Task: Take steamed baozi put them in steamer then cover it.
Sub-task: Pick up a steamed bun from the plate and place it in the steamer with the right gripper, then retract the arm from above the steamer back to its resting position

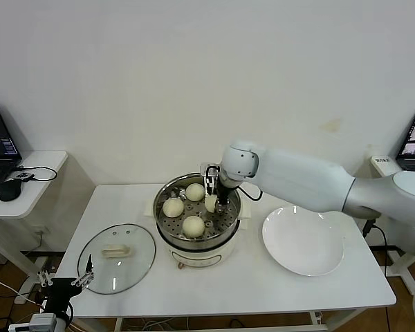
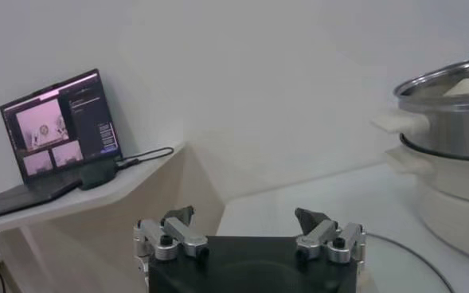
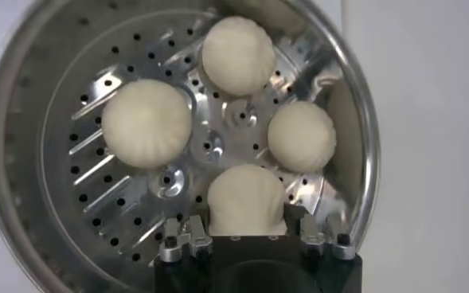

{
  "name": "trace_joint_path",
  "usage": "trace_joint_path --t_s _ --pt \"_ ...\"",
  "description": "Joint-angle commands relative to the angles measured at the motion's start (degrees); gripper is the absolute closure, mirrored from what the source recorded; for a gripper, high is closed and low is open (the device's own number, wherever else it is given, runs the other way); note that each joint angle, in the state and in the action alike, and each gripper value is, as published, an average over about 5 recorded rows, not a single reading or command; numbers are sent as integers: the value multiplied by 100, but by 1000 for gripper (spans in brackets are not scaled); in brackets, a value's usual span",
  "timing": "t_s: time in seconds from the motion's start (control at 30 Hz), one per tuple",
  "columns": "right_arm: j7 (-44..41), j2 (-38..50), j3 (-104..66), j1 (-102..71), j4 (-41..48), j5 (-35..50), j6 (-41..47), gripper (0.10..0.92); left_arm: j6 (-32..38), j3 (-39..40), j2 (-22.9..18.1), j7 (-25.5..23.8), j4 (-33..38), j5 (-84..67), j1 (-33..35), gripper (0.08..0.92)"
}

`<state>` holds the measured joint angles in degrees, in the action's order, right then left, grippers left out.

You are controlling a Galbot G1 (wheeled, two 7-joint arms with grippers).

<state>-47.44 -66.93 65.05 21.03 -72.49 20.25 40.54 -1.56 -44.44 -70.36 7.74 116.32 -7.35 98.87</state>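
Your tally: three buns (image 3: 146, 122) in the steamer (image 1: 167, 235), fourth (image 3: 246, 201) pinched by right pincer (image 3: 248, 231) (left pincer (image 2: 250, 231) spread, idle), lid (image 1: 116, 258) on counter (image 1: 263, 290) pending.

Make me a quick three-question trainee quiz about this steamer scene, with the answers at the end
1. How many baozi are inside the steamer?
2. True or false: the cover is already on the steamer.
3. What is the right gripper holding? A) the white plate B) a baozi C) the cover

Key
1. Four: three lie loose on the perforated tray, and the fourth sits between the right gripper's fingers.
2. False. It lies flat on the table on the robot's left, near the idle left gripper.
3. B
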Motion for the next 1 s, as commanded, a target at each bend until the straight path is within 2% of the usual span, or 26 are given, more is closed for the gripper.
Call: trace_joint_path --t_s 0.03,0.33,0.53,0.73,1.0 --pt "163 26 -77 -150 -3 -14 106 431 -1 9 1 -2 -8 1 -10 177" --pt "503 625 -513 67 -609 254 99 225 8 12 -7 -4 -7 6 -22 177" --pt "1902 1331 -1479 -690 -1252 829 -27 203 24 53 -29 -21 12 24 -35 177" --pt "3702 1819 -3049 -2486 -1799 634 -1428 202 51 52 -38 -19 -31 40 -23 177" --pt "4597 1855 -5675 -5240 -2163 -101 -3231 202 81 65 -37 -1 -79 76 -35 177"
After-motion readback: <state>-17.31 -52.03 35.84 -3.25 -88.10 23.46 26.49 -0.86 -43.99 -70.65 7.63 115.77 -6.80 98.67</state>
